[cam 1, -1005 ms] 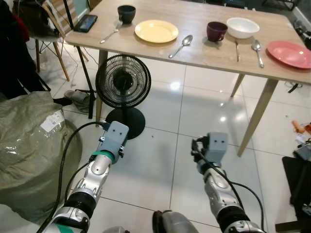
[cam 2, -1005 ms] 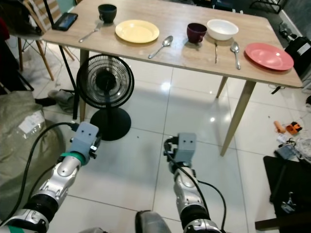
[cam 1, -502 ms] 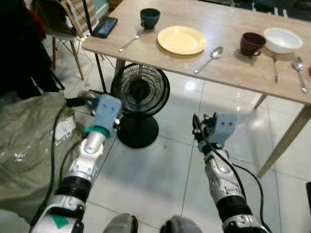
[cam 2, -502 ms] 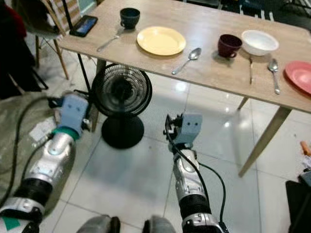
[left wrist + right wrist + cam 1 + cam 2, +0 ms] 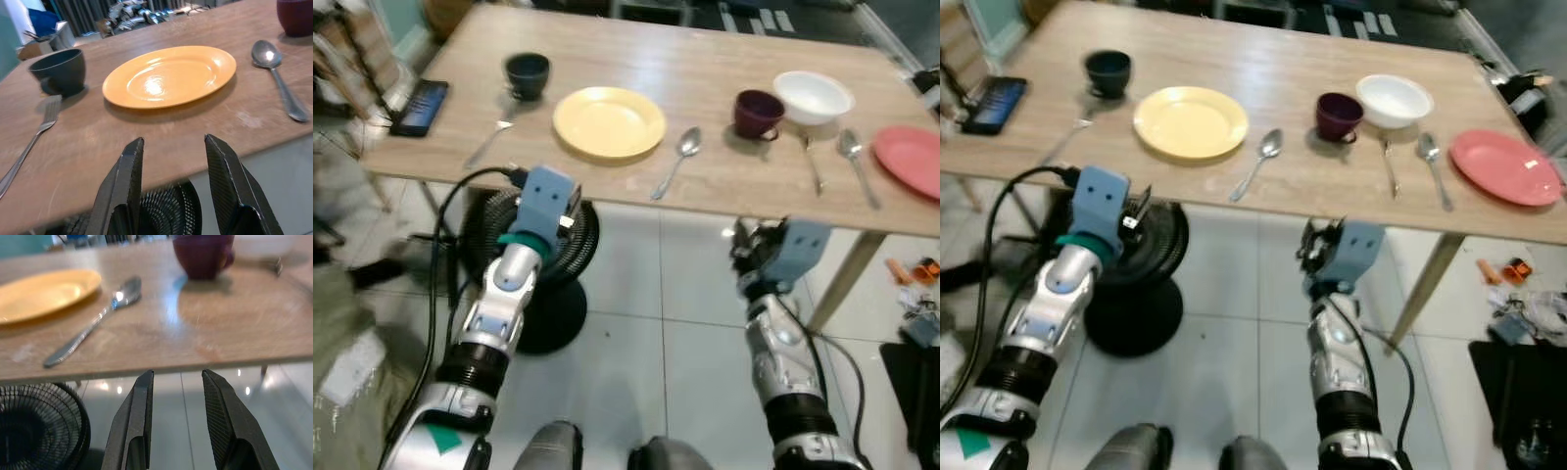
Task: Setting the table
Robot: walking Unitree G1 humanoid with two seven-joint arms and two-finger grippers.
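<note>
A light wooden worktop (image 5: 705, 59) carries the table settings. From the robot's left to its right along the worktop lie a black phone (image 5: 419, 105) near the left edge, a fork (image 5: 489, 144), a dark teal cup (image 5: 527, 73), a yellow plate (image 5: 609, 121), a spoon (image 5: 676, 162), a maroon mug (image 5: 757, 113), a white bowl (image 5: 814, 96), a second fork (image 5: 813, 166), a second spoon (image 5: 856, 164) and a pink plate (image 5: 911, 160) at the right edge. The dark teal cup stands just beyond the tip of the first fork; the first spoon lies between the yellow plate and the maroon mug, apart from both. The white bowl sits just beside the maroon mug. The left gripper (image 5: 173, 156) is raised in front of the near edge of the worktop, slightly above the level of its surface, in line with the yellow plate; its fingers (image 5: 128, 169) are spread apart and hold nothing. The right gripper (image 5: 175, 387) is raised in front of the near edge, below the maroon mug and the first spoon; its fingers (image 5: 139, 404) are likewise apart and hold nothing. A black floor fan (image 5: 1151, 259) stands on the white tiled floor (image 5: 656, 333) under the worktop, behind the left arm. A wooden table leg (image 5: 842, 279) descends to the right of the right arm.
</note>
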